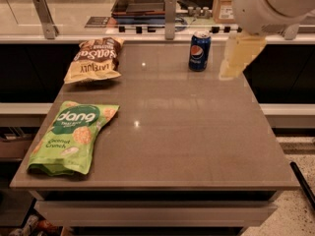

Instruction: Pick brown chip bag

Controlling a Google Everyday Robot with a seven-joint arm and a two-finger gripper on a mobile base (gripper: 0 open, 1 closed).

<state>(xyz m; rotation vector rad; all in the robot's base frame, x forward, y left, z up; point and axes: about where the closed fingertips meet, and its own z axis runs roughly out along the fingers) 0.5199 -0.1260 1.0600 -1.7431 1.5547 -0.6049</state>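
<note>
The brown chip bag (94,60) lies flat at the far left of the table (197,132), dark brown half toward the back, pale yellow half toward me. My arm comes in from the top right. Its white rounded body (270,6) is high in the view, and the pale gripper (237,57) hangs below it over the table's far right edge, just right of the blue Pepsi can (200,51). The gripper is far to the right of the brown bag and holds nothing that I can see.
A bright green "dang" bag (73,136) lies at the near left of the table. Behind the table runs a counter with metal posts (170,16), a dark tray (142,4) and cardboard boxes (222,4). The floor shows at the lower right.
</note>
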